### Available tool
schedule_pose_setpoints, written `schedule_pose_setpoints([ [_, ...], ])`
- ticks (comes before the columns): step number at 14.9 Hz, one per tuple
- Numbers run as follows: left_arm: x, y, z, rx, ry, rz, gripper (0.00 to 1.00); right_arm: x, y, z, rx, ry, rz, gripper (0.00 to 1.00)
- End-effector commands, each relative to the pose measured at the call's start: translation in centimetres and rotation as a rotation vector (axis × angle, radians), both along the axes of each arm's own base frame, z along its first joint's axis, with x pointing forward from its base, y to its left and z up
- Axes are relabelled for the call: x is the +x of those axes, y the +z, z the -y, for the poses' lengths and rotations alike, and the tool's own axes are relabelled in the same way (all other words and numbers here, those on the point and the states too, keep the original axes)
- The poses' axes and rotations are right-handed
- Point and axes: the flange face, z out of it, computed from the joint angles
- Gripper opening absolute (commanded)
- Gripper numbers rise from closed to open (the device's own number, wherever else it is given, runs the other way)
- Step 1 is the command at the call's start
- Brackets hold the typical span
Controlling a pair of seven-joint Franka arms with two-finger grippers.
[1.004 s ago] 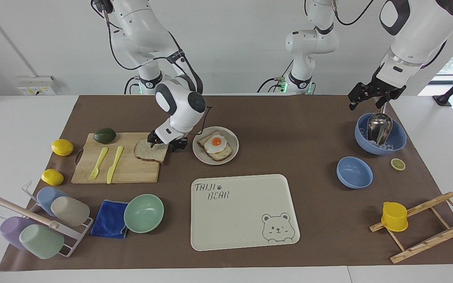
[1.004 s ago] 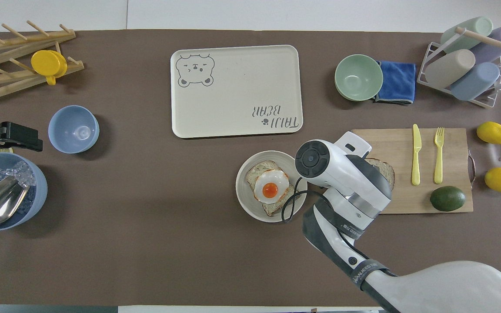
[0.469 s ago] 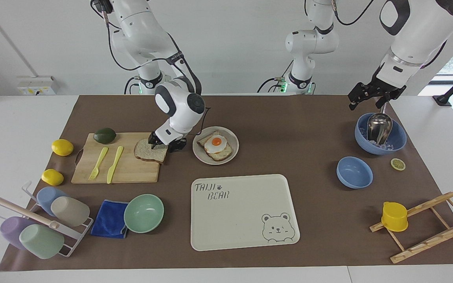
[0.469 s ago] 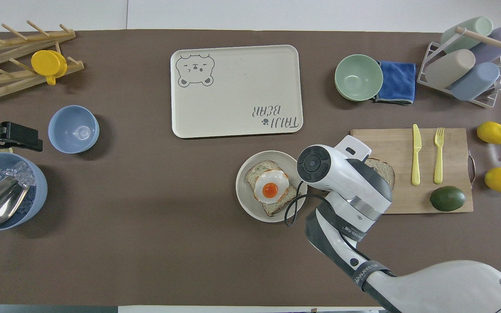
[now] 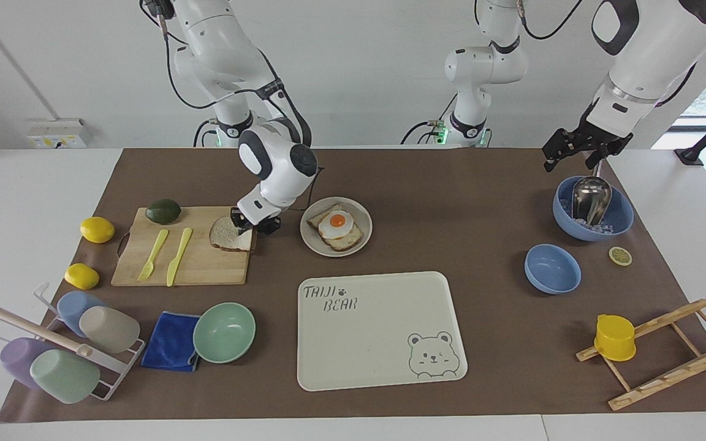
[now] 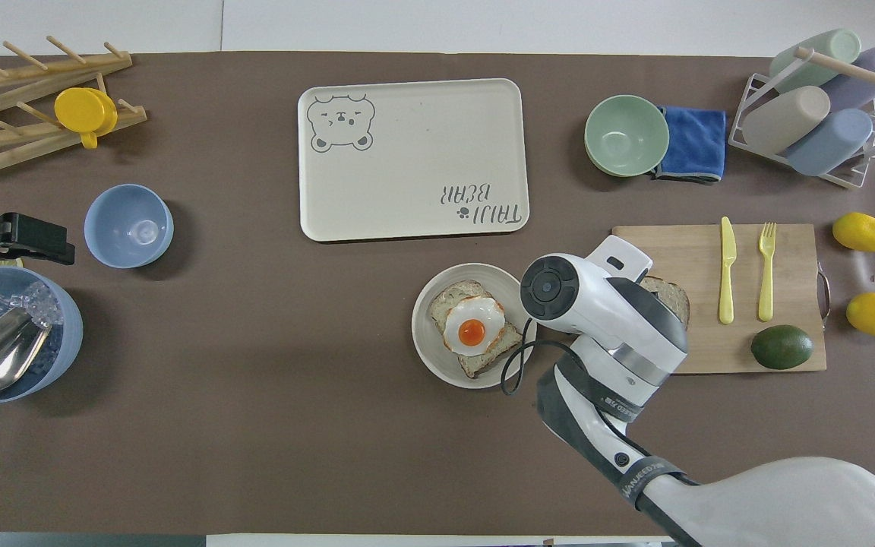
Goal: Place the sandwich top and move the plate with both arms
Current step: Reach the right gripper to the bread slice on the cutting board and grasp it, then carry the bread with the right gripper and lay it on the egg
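The sandwich top [image 5: 227, 236], a plain bread slice, lies on the wooden cutting board [image 5: 206, 269] at the corner nearest the plate. My right gripper [image 5: 256, 225] is shut on the slice's edge on the plate's side, and that edge is tilted up a little. In the overhead view the right wrist covers the gripper and most of the slice [image 6: 677, 300]. The beige plate [image 5: 310, 242] beside the board holds toast with a fried egg [image 5: 336, 226]. My left gripper [image 5: 576, 153] waits in the air over the blue ice bowl [image 5: 619, 223].
A cream bear tray [image 5: 377, 343] lies farther from the robots than the plate. A mint bowl [image 5: 224, 332], blue cloth [image 5: 171, 349] and cup rack [image 5: 59, 349] lie farther out than the board. On the board are a fork, a knife and an avocado [image 5: 163, 211].
My right gripper has shifted slightly toward the right arm's end. The bread slice still lies at the board's corner and looks tilted. The left arm has not moved.
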Motion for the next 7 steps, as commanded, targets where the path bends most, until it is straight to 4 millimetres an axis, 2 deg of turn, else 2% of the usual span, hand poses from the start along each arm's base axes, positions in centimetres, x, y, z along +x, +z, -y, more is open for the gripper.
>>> schedule_pose_setpoints([
  [1, -0.7, 0.2, -0.3, 0.015, -0.002, -0.001, 1.0, 2.1, 2.8, -3.3, -0.005, 0.031, -0.031, 0.0],
  [3, -0.7, 0.2, -0.3, 0.015, -0.002, -0.001, 1.0, 2.8, 7.3, -8.5, 0.039, 0.039, -0.063, 0.0],
  [4, -0.7, 0.2, -0.3, 0.015, -0.002, -0.001, 1.0, 2.8, 8.9, -11.0, 0.06, 0.06, -0.065, 0.0],
  [6, -0.6, 0.2, -0.3, 0.015, -0.002, 0.001, 1.0, 1.4, 10.4, -14.9, 0.065, 0.121, -0.047, 0.0],
  [7, -0.7, 0.2, -0.3, 0.015, -0.002, -0.001, 1.0, 0.5, 10.5, -16.3, 0.066, 0.152, -0.043, 0.0],
])
